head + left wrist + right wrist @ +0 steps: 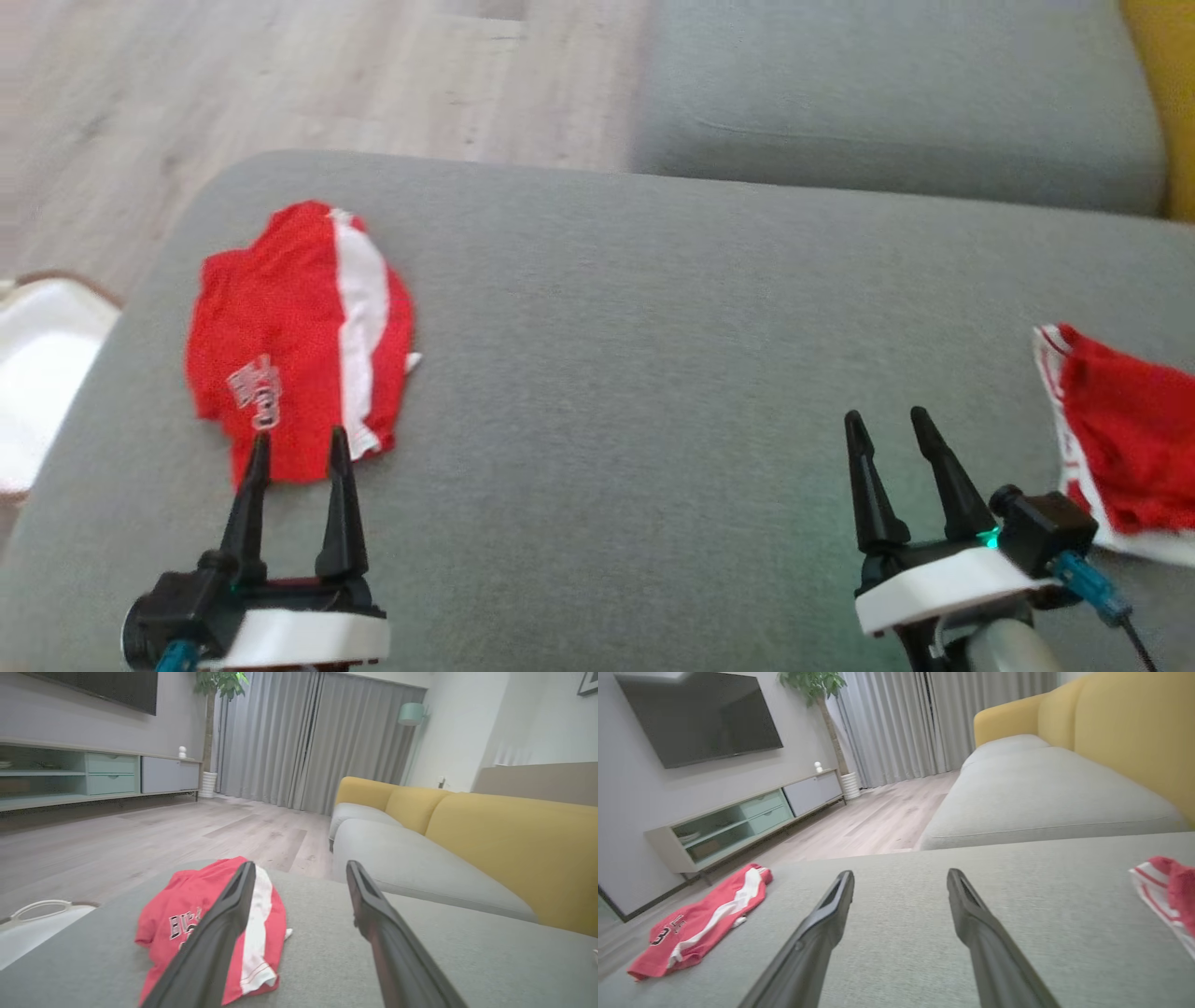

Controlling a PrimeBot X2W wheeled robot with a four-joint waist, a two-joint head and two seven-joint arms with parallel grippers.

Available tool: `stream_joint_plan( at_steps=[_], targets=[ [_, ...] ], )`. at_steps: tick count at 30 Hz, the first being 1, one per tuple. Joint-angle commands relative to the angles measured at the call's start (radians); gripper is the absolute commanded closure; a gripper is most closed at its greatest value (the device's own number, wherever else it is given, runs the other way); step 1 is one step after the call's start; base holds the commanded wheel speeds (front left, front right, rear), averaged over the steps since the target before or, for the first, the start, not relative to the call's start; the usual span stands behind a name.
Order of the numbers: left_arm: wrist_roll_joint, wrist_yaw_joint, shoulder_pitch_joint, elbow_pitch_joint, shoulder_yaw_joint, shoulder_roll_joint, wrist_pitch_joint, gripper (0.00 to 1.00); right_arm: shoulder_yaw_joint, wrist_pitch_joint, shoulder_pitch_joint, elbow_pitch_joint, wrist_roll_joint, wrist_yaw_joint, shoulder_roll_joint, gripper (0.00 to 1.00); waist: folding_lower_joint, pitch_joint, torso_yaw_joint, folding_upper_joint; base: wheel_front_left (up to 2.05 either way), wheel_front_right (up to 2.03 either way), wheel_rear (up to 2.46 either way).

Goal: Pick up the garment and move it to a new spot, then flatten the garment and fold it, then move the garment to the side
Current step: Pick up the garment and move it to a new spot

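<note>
A red garment with a white stripe and a printed logo lies in a compact folded bundle on the left of the grey cushion. My left gripper stands open just in front of it, fingertips over its near edge, holding nothing. In the left wrist view the garment sits under and left of the open gripper. A second red garment with white trim lies rumpled at the right edge. My right gripper is open over bare cushion, left of that garment. The right wrist view shows the gripper between both garments.
A white basket stands on the wood floor beyond the cushion's left edge. Another grey seat cushion lies at the back right, with a yellow backrest. A TV cabinet lines the far wall.
</note>
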Motion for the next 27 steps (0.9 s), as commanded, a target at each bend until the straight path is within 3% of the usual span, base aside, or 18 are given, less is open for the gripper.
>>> stream_joint_plan(
  at_steps=[1,11,27],
  targets=[
    [0.012,-0.003,-0.024,-0.029,0.044,0.000,-0.005,0.00,0.032,-0.011,-0.021,-0.024,0.017,0.007,-0.003,0.00,0.0000,-0.017,0.062,0.0000,0.00,0.00,0.00],
    [0.024,-0.013,-0.006,-0.033,0.079,0.000,-0.005,0.00,0.068,-0.011,-0.016,-0.014,0.049,0.007,-0.003,0.00,0.0000,-0.030,0.150,0.0000,0.00,0.00,0.00],
    [0.027,-0.011,-0.011,-0.043,0.109,0.000,-0.005,0.00,0.079,-0.011,-0.013,-0.014,0.053,0.007,-0.003,0.00,0.0000,-0.026,0.143,0.0000,0.00,0.00,0.00]
  ],
)
